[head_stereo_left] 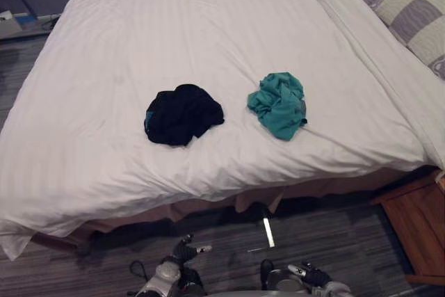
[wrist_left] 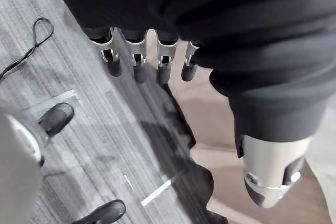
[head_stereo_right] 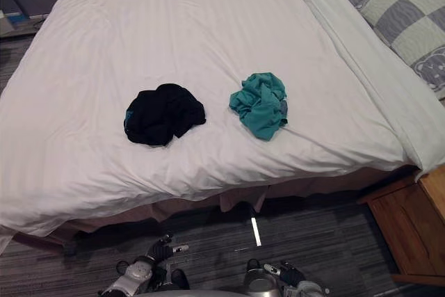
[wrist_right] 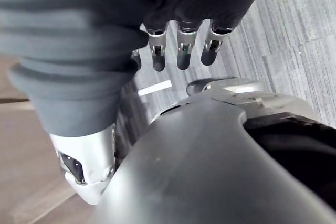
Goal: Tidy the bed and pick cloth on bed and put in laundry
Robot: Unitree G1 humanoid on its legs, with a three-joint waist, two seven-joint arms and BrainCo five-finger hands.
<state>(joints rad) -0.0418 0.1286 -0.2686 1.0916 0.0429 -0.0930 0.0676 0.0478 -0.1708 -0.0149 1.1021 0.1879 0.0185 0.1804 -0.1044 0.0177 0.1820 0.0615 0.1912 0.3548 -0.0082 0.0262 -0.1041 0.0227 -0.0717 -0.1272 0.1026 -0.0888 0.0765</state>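
Observation:
A crumpled black cloth (head_stereo_left: 182,114) lies on the white bed (head_stereo_left: 90,130) near its front edge. To its right rests a bunched teal cloth (head_stereo_left: 279,103), apart from the black one. My left hand (head_stereo_left: 182,250) hangs low over the floor in front of the bed, fingers (wrist_left: 137,66) straight and holding nothing. My right hand (head_stereo_left: 306,273) is also down by the floor, its fingers (wrist_right: 181,53) relaxed and empty. Both hands are well short of the cloths.
Checked grey and cream pillows (head_stereo_left: 407,5) lie at the bed's far right. A wooden bedside cabinet (head_stereo_left: 417,224) stands at the lower right. A white strip (head_stereo_left: 268,232) lies on the grey striped carpet (head_stereo_left: 334,241) before the bed.

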